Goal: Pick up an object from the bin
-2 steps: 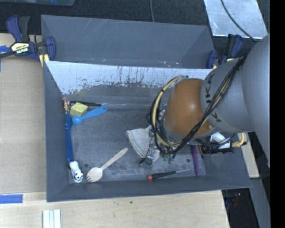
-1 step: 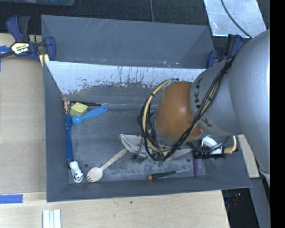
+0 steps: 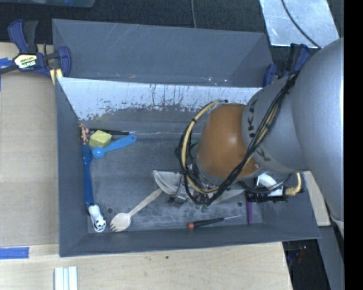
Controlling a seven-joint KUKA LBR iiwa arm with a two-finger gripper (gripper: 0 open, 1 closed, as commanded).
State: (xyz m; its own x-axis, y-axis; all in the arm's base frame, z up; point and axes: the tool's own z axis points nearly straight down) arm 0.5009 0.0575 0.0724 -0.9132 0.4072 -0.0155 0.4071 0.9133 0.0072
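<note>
My gripper [image 3: 189,193] is low over the bin floor, right of the middle, mostly hidden under the arm's orange cover. Directly beside it, on its left, lies a pale grey-white crumpled piece [image 3: 165,182], which runs under the gripper. A cream plastic fork [image 3: 133,211] lies slanted from that piece down to the front left. A thin black stick with a red tip [image 3: 207,223] lies along the front wall, just below the gripper.
A yellow block [image 3: 100,139] and a blue spoon [image 3: 116,145] sit at the back left. A long blue handle with a white end [image 3: 88,186] lies along the left wall. A purple thing [image 3: 250,212] and a white thing [image 3: 266,180] lie at the right under the arm.
</note>
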